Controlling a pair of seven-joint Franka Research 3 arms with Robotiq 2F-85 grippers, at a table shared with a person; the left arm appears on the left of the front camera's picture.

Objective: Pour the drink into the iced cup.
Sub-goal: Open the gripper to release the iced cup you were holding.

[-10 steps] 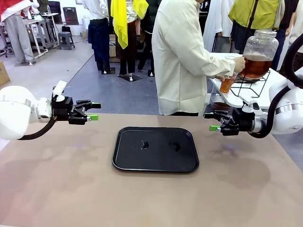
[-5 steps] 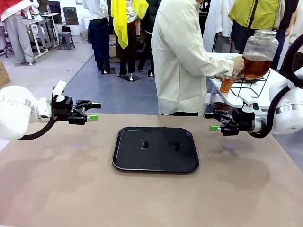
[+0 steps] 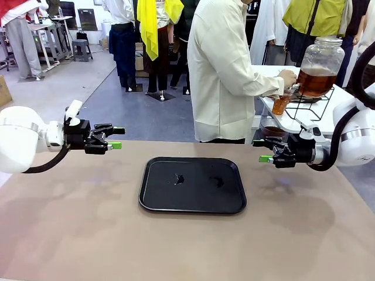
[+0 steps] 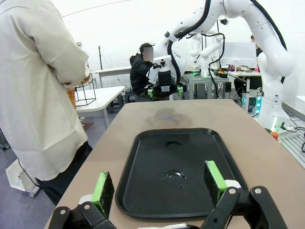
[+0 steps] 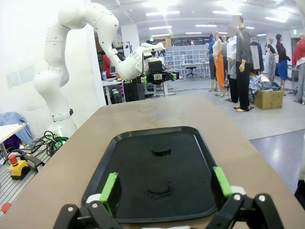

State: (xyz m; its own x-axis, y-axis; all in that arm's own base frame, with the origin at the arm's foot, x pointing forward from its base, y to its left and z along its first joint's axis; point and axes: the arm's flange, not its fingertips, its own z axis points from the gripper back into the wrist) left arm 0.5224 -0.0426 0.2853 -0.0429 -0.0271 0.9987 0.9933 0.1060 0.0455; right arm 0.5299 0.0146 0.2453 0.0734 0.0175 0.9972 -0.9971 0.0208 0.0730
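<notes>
1. The left gripper [image 3: 115, 137] hangs above the left part of the brown worktop [image 3: 76, 228], fingers spread wide and holding nothing; it points toward the middle.
2. The right gripper [image 3: 263, 150] hangs above the right part of the worktop, also spread wide and empty, pointing back toward the left one.
3. A black tray [image 3: 193, 184] lies flat on the worktop between the two grippers, with two small wet patches on its surface.
4. In the left wrist view the green pads [image 4: 103, 187] frame the near end of the tray [image 4: 143, 191], and the right gripper [image 4: 164, 90] shows far across the worktop.
5. In the right wrist view the left gripper [image 5: 160, 76] shows beyond the tray [image 5: 109, 191].
6. The drink [image 3: 316, 82] sits as amber liquid in a big clear glass jar [image 3: 320, 55] on a black wire stand [image 3: 307, 105], on a white side table [image 3: 281, 117] beyond the worktop's far right corner.
7. A person in a cream shirt [image 3: 225, 70] stands at the far edge, one hand [image 3: 287, 78] at the jar's base, with a small clear cup [image 3: 281, 104] of the amber drink just below it.
</notes>
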